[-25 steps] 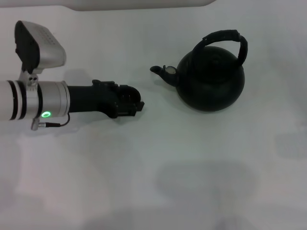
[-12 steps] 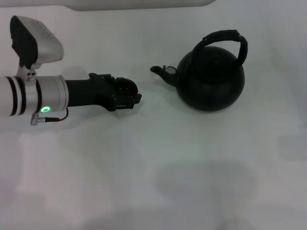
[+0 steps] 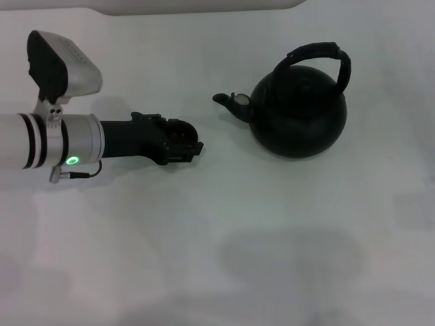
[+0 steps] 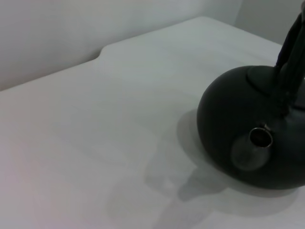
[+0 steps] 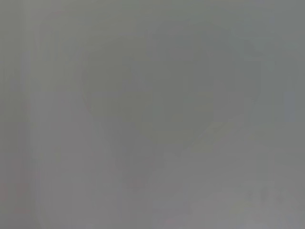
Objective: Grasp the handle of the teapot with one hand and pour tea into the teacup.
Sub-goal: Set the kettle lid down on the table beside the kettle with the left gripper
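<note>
- The left gripper [image 3: 194,146] hovers over the table [image 3: 217,238], apart from the teapot [image 3: 299,115]; whether clenched or released, I cannot tell.
- The spout [image 3: 228,102] points toward it; the handle [image 3: 319,54] arches above.

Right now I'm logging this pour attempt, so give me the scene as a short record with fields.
surface: pale table
teapot: black teapot, upright on the table
handle: arched handle raised, ungrasped
spout: spout points toward the left gripper
left gripper: left gripper low over the table, apart from the teapot
left gripper state: clenched or released, cannot tell
right gripper: not in view
</note>
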